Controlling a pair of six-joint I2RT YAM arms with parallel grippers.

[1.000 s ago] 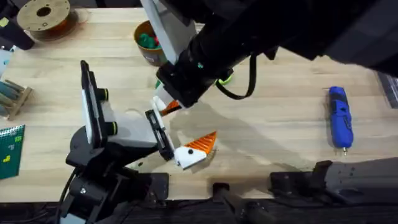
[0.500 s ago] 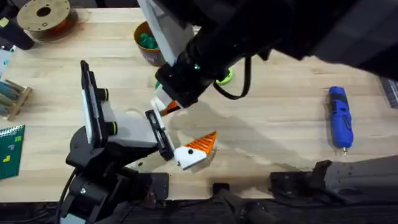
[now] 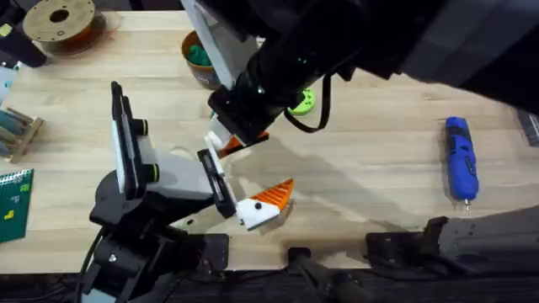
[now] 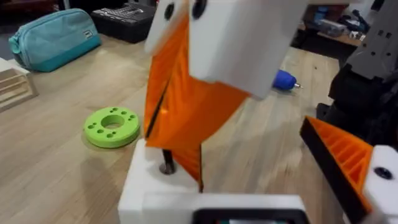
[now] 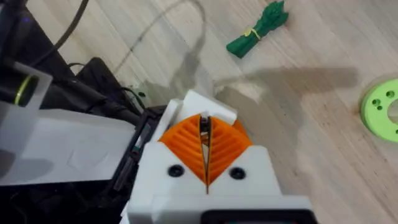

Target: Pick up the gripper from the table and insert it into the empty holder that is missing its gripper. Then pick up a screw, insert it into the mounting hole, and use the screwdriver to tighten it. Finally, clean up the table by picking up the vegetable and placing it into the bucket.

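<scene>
My left gripper [image 3: 251, 168] is open. One finger is a white mount with an orange pad [image 3: 269, 199] [image 4: 345, 158]; the other side is the white holder [image 3: 217, 139] [image 4: 155, 190] [image 5: 214, 109]. My right gripper [image 3: 236, 141] [image 5: 204, 134] reaches across and points down at the holder, its orange pads [image 4: 186, 106] shut on a thin dark screw [image 4: 166, 165] whose end rests in the holder. I cannot tell the loose orange gripper apart from those pads. The blue screwdriver [image 3: 460, 158] [image 4: 285, 79] lies at the right. The vegetable [image 5: 258, 28] lies on the table. The bucket [image 3: 199, 74] stands at the back.
A bright green disc [image 3: 301, 103] [image 4: 112, 126] [image 5: 382, 109] lies just behind the grippers. A brown spool [image 3: 61, 23] sits at the back left, with a wooden rack [image 3: 17, 130] and a green board [image 3: 13, 202] at the left edge. A teal pouch [image 4: 56, 37] lies beyond.
The right arm has shifted slightly left and toward the far side, with its gripper still over the holder. The left arm has not moved.
</scene>
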